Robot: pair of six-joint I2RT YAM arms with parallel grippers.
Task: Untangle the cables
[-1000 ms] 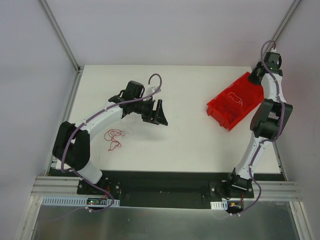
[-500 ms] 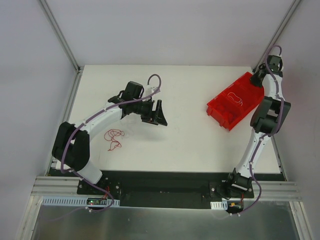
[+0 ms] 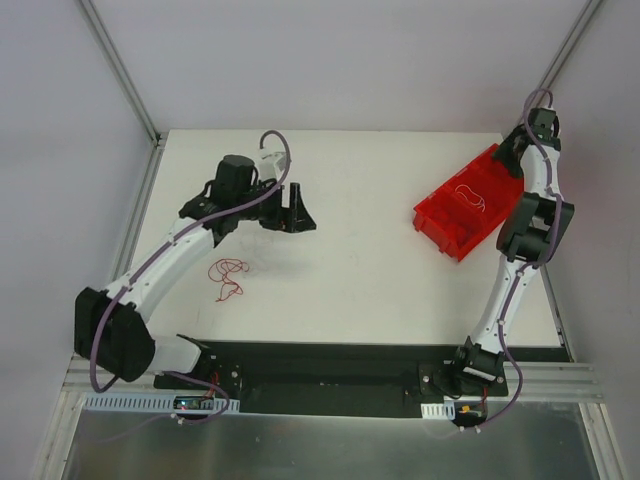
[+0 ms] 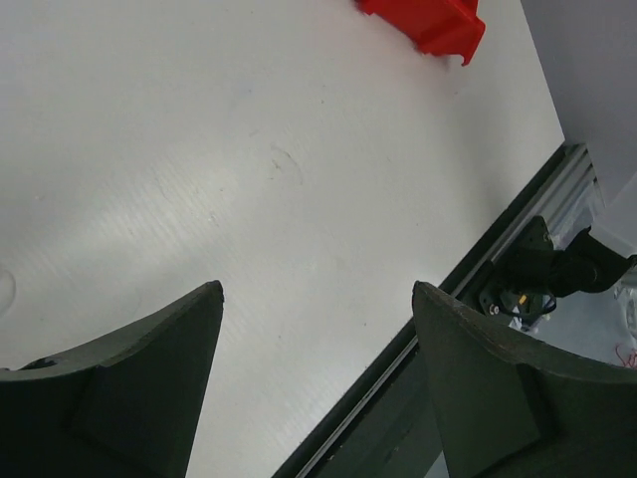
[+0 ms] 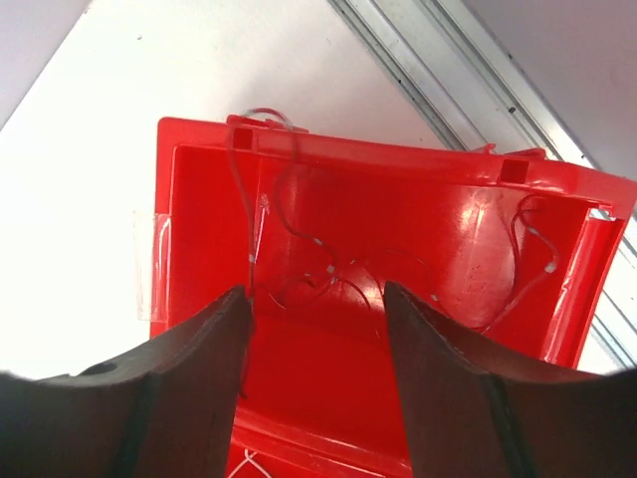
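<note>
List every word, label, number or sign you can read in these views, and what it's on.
None can be read.
Bin: a clear patch on its side, no print visible.
Board at the left arm's base: too small to read.
Table and cables: no markings.

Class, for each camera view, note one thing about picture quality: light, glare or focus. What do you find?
Top external: flat, even light, hardly any shadow on the table; the loose cables are just a thin red squiggle. Left wrist: the left gripper has dark, soft-edged jaws, pale sheen on the table. Right wrist: white glare inside the glossy red bin, jaws slightly soft.
</note>
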